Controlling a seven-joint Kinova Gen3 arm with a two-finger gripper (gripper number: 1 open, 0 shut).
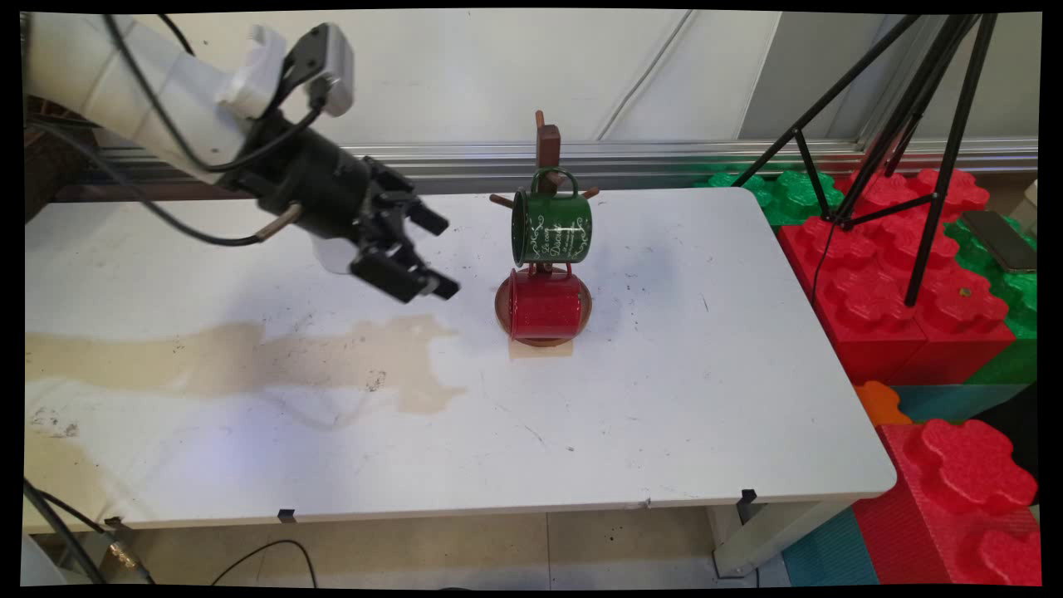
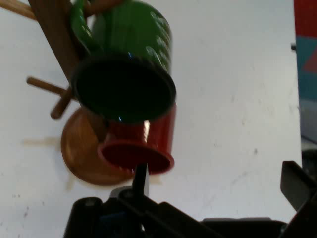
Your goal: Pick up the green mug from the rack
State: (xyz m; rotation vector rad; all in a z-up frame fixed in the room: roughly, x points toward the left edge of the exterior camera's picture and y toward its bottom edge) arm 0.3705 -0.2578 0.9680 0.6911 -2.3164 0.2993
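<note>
End effector [image 1: 438, 253] wide open, holding nothing, just left of mug tree [image 1: 547, 149] near surface [image 1: 664, 399] far edge; green mug [image 1: 552, 226] hung above red mug [image 1: 544, 305].

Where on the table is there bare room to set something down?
The table is bare right of the mug tree, out to its right edge, and along the near edge. It is crowded mid-table: the gripper hangs open just left of the green mug and red mug.

Reaching in from upper left, angled down to the right; gripper [image 1: 428, 256] empty, fingers [image 1: 438, 287] spread apart.
</note>
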